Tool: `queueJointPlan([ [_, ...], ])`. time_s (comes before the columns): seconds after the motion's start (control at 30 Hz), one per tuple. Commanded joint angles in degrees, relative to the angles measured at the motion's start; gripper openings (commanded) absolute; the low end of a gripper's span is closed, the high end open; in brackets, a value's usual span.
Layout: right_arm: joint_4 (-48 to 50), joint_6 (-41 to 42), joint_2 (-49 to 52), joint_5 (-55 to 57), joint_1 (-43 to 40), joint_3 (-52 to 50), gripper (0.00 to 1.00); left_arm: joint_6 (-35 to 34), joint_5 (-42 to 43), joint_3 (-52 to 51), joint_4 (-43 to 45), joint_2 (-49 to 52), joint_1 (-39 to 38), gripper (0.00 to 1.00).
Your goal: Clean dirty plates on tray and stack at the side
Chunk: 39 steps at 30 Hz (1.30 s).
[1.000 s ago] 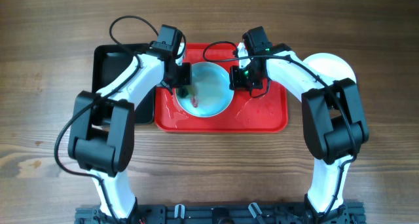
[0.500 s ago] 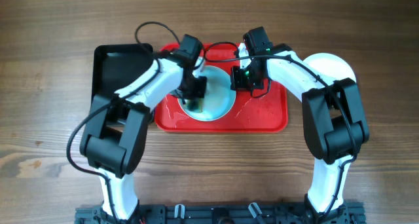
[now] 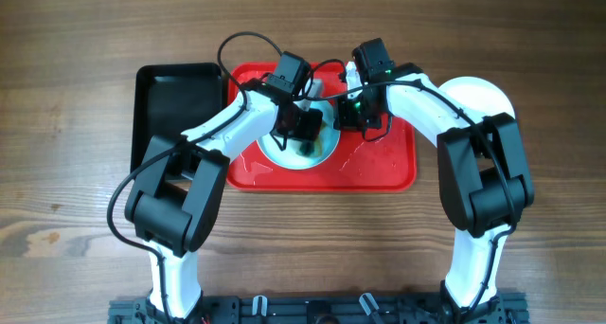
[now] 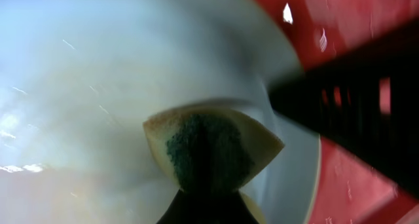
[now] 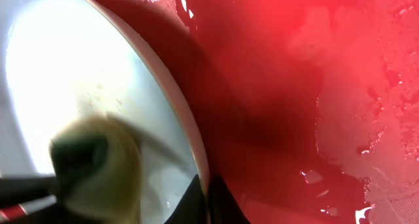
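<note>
Plate (image 3: 282, 155), pale aqua, lies on the red tray (image 3: 383, 163), left of the tray's centre. The left hand (image 3: 306, 133) hangs over the plate's middle, clenched on a sponge (image 4: 209, 149). The sponge is yellow with a green scouring face, and the left wrist view shows it pressed against the plate's surface. The right hand (image 3: 347, 116) is at the plate's rim near 2 o'clock. In the right wrist view its dark fingers (image 5: 219, 201) pinch that rim from both sides, with the blurred sponge just beyond. The tray's floor at 3 o'clock of the plate is wet, with streaks and droplets. A black tray (image 3: 175, 101) sits on the worktop (image 3: 76, 59), touching the red tray's 9 o'clock side. A white plate (image 3: 488, 95) rests at 3 o'clock of the red tray, partly under the right arm.
</note>
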Motion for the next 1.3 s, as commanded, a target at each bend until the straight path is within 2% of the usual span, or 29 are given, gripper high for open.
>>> queueJointPlan([
  [0.0,0.17,0.26,1.27,-1.55,0.31,-0.48,0.04,-8.02,-14.10,-0.26,3.58,1.07,-0.57,0.04],
  [0.23,0.17,0.31,1.27,-1.53,0.31,-0.48,0.04,-19.69,-35.45,-0.26,5.84,1.07,-0.55,0.04],
  [0.33,0.17,0.28,1.27,-1.53,0.31,-0.48,0.04,-22.27,-37.27,-0.26,4.00,1.07,-0.52,0.04],
  [0.47,0.17,0.28,1.27,-1.53,0.31,-0.48,0.04,-22.29,-36.35,-0.26,-0.63,1.07,-0.52,0.04],
  [0.57,0.17,0.31,1.27,-1.55,0.31,-0.48,0.04,-21.40,-32.15,-0.26,-5.27,1.07,-0.50,0.04],
  [0.67,0.17,0.26,1.27,-1.55,0.31,-0.48,0.04,-16.61,-24.52,-0.26,-8.83,1.07,-0.52,0.04],
  [0.7,0.17,0.26,1.27,-1.55,0.31,-0.48,0.04,-14.29,-20.87,-0.26,-9.64,1.07,-0.52,0.04],
  [0.73,0.17,0.26,1.27,-1.55,0.31,-0.48,0.04,-7.45,-8.79,-0.26,-11.41,1.07,-0.52,0.04],
  [0.93,0.20,0.28,1.27,-1.57,0.31,-0.48,0.04,4.66,11.39,-0.26,-11.37,1.07,-0.52,0.04],
  [1.17,0.20,0.28,1.27,-1.55,0.31,-0.48,0.04,4.70,12.70,-0.11,-7.45,1.07,0.31,0.04],
  [1.27,0.17,0.28,1.27,-1.55,0.31,-0.48,0.04,-0.17,11.17,0.00,-5.09,1.05,2.25,0.04],
])
